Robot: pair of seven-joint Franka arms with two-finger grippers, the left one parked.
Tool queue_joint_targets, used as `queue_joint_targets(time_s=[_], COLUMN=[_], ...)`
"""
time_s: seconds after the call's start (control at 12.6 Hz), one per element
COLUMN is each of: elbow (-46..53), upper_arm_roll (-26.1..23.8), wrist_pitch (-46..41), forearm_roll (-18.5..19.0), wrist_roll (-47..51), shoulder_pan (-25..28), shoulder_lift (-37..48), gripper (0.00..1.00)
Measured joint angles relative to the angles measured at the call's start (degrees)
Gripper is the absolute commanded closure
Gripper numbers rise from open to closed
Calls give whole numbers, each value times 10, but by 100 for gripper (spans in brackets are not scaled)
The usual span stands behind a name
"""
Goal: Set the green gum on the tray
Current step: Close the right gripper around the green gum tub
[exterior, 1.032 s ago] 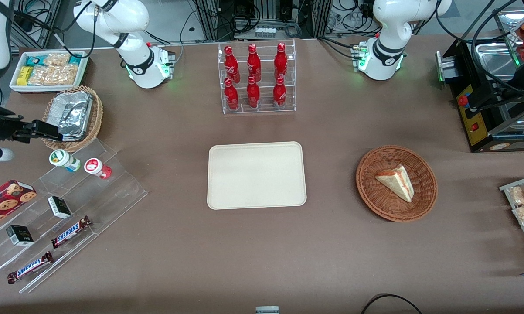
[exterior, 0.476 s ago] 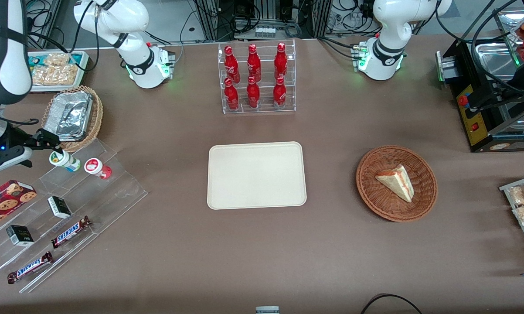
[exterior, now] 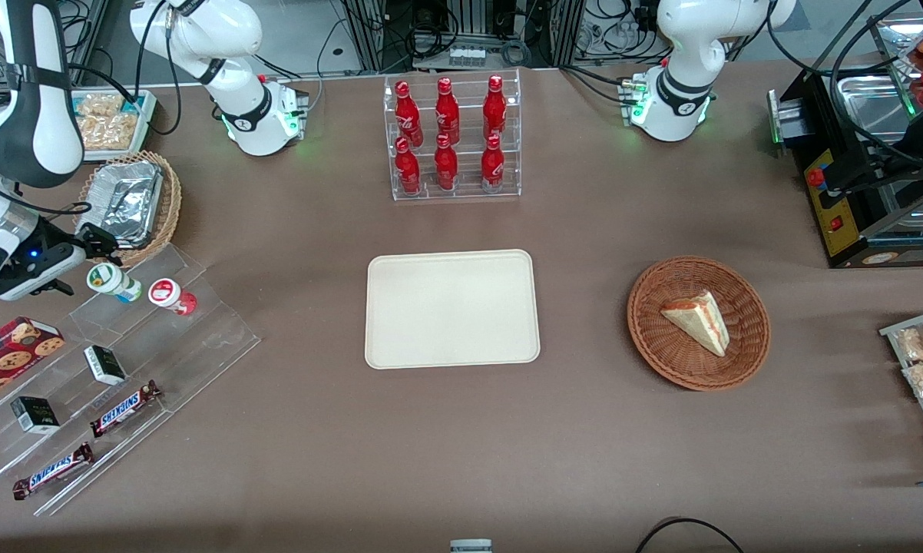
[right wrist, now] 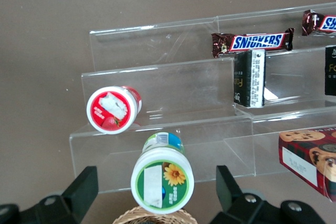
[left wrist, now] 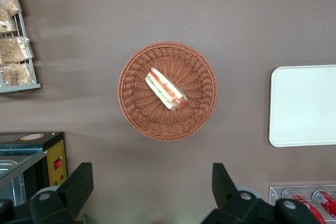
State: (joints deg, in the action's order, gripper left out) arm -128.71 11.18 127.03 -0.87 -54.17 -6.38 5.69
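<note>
The right arm's gripper [exterior: 97, 247] hangs low at the working arm's end of the table, directly above the green gum [exterior: 113, 282], with its two fingers [right wrist: 79, 190] spread wide apart and nothing between them. In the right wrist view the green gum [right wrist: 162, 181] sits centred between those fingers, untouched by either.

The green gum stands on the top step of a clear acrylic stepped rack [exterior: 162, 338], its lid tilted toward the front camera. Just beside it on the next step down stands a red-lidded gum bottle [exterior: 172, 296], apart from it. Lower steps of the rack carry two small black boxes [exterior: 105, 364] and two Snickers bars [exterior: 124, 408]. A red cookie box [exterior: 12, 347] lies at the rack's outer end. A wicker basket holding a foil tray [exterior: 127, 203] sits just beside the rack, farther from the front camera.

The tray [exterior: 452, 308] lies flat at mid-table, bare, well apart from the green gum. Toward the parked arm's end, a round wicker basket [exterior: 698, 322] holds a sandwich wedge [exterior: 696, 320]. An acrylic stand of red bottles [exterior: 452, 137] sits farther from the front camera than the tray.
</note>
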Motion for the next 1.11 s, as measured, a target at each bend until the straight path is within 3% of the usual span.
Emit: queue_joint_targets(time_s=[1.11], elbow=[-26], upper_arm_roll=[18], wrist_pitch=[28], forearm_roll=[0], wrist_roll=[-17], shoulder_pan=[1], shoulder_lift=[-7], gripper=[0])
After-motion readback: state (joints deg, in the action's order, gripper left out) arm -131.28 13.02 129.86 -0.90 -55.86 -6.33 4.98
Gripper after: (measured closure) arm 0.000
